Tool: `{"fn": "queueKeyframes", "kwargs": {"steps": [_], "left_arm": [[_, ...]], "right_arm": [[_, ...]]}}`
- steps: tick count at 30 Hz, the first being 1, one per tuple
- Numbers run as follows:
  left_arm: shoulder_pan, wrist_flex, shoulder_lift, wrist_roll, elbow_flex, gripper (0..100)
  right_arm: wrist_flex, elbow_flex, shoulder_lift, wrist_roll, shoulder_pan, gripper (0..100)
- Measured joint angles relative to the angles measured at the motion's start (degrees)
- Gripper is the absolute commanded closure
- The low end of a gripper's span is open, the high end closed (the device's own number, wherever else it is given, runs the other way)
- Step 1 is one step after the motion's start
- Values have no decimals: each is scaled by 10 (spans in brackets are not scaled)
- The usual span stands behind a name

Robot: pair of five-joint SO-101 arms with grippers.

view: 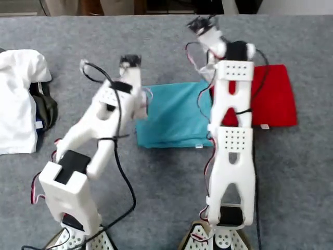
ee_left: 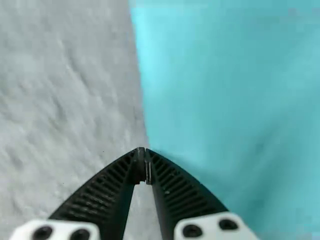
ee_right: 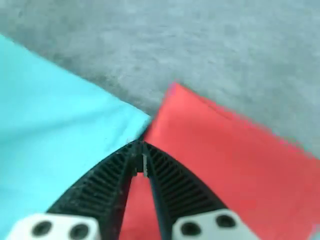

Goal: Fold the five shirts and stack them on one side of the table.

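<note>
The folded teal shirt [view: 174, 117] lay near the middle of the desk [view: 291, 172]. The folded red shirt [view: 276, 101] sat just at its 3 o'clock, and their edges met under the right arm [view: 232, 146]. Your left end effector [ee_left: 141, 167] hung over the teal shirt's 9 o'clock edge, where cloth gave way to grey desk, with its fingers pressed together at the tips. Your right end effector [ee_right: 140, 162] sat at the teal shirt's 1 o'clock corner, where it met the red one, its fingers likewise pressed together. Far out at the desk's 9 o'clock, well apart from both, a white shirt [view: 18, 99] lay loose and unfolded. A dark garment [view: 47, 107] was tucked against its 3 o'clock side.
</note>
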Motion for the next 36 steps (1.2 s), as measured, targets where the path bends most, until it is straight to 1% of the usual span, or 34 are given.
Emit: {"fn": "queueKeyframes", "kwargs": {"steps": [3,6,9,13,18,23,28,33,36], "left_arm": [[-26,-19,37,15,-69,980],[-40,-12,106,17,-153,981],[-45,36,196,20,-249,981],[-44,117,318,20,-382,981],[-44,188,426,22,-556,981],[-46,265,512,22,-716,981],[-46,317,580,22,-844,981],[-48,360,618,19,-934,981],[-49,387,622,-4,-971,981]], "right_arm": [[0,93,-77,-21,2,995],[0,246,-170,-24,2,996],[-12,424,-260,-24,0,996],[-102,640,-340,-24,-1,996],[-196,831,-391,-19,-1,996],[-259,913,-403,-2,21,996],[-277,927,-406,23,41,996],[-225,907,-445,23,38,996],[-179,878,-489,23,21,996]]}}
